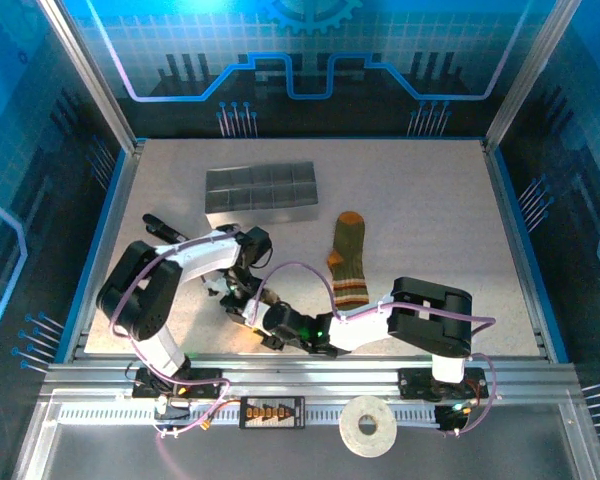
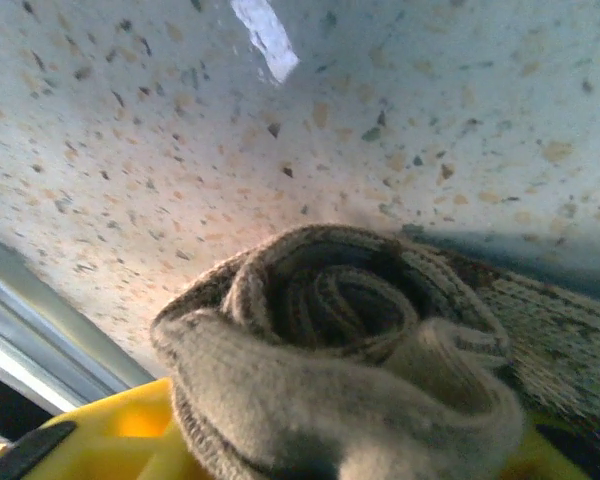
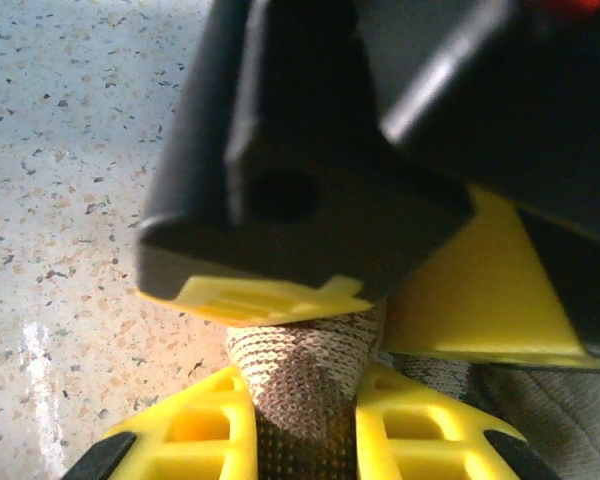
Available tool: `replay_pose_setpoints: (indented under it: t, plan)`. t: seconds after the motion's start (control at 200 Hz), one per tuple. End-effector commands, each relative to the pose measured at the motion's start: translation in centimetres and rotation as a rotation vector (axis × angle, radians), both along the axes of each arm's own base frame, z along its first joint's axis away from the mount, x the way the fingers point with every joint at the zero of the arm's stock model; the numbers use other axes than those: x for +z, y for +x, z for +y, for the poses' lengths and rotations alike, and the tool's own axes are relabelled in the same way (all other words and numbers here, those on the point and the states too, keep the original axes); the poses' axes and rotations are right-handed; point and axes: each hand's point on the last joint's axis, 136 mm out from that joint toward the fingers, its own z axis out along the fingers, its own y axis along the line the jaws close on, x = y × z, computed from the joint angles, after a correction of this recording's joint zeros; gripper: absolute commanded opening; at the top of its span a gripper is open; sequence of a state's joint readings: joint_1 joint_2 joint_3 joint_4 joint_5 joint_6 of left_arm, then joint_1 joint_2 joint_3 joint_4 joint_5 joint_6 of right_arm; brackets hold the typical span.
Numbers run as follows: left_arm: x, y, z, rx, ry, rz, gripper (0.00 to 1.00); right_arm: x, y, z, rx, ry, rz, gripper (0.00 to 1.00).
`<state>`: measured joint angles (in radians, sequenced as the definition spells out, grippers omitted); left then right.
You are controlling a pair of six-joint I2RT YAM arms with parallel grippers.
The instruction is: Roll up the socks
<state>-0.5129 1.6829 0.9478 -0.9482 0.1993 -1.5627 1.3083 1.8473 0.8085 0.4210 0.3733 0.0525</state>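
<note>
The beige-brown argyle sock (image 2: 330, 340) is wound into a tight roll lying on the speckled table. My left gripper (image 2: 330, 445) is opening at that roll, its yellow fingers (image 2: 130, 430) showing beneath the knit. My right gripper (image 3: 305, 405) is shut on a pinched fold of the same sock (image 3: 305, 375), with yellow fingers (image 3: 195, 435) on either side. The left gripper's black body (image 3: 280, 190) hangs just above it. From above, both grippers (image 1: 242, 292) (image 1: 267, 313) meet at the near left and hide the roll. The olive green sock (image 1: 348, 262), with orange toe and stripes, lies flat to the right.
A grey divided tray (image 1: 260, 187) stands at the back left of the table. The aluminium rail of the near table edge (image 1: 310, 372) runs close to the grippers. A white tape roll (image 1: 368, 427) lies on the base frame.
</note>
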Motion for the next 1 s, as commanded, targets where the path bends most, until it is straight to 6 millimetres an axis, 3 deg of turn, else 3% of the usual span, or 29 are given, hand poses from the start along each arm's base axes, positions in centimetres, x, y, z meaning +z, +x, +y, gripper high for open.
replay_pose_setpoints:
  t: [0.0,0.205,0.38,0.57,0.715,0.996]
  plan:
    - [-0.5,3.6,-1.2,0.029,-0.072,-0.176,0.51,-6.8,-1.2,-5.3,-0.028,-0.229,0.116,0.0]
    - [2.1,4.0,0.3,0.087,-0.102,-0.247,0.74,-7.6,-1.4,-5.9,-0.034,-0.242,0.144,0.0]
    - [4.3,3.6,2.4,0.113,-0.101,-0.29,0.77,-7.9,-1.1,-6.2,-0.06,-0.23,0.189,0.0]
    - [5.6,1.5,4.7,0.078,-0.076,-0.295,0.77,-9.0,-1.1,-6.7,-0.09,-0.222,0.269,0.0]
    - [5.1,0.5,3.9,0.08,-0.152,-0.325,0.75,-9.6,-1.1,-6.9,-0.106,-0.205,0.343,0.0]
    - [4.3,1.5,1.3,0.062,-0.24,-0.438,0.74,-10.4,-0.7,-7.1,-0.125,-0.197,0.494,0.0]
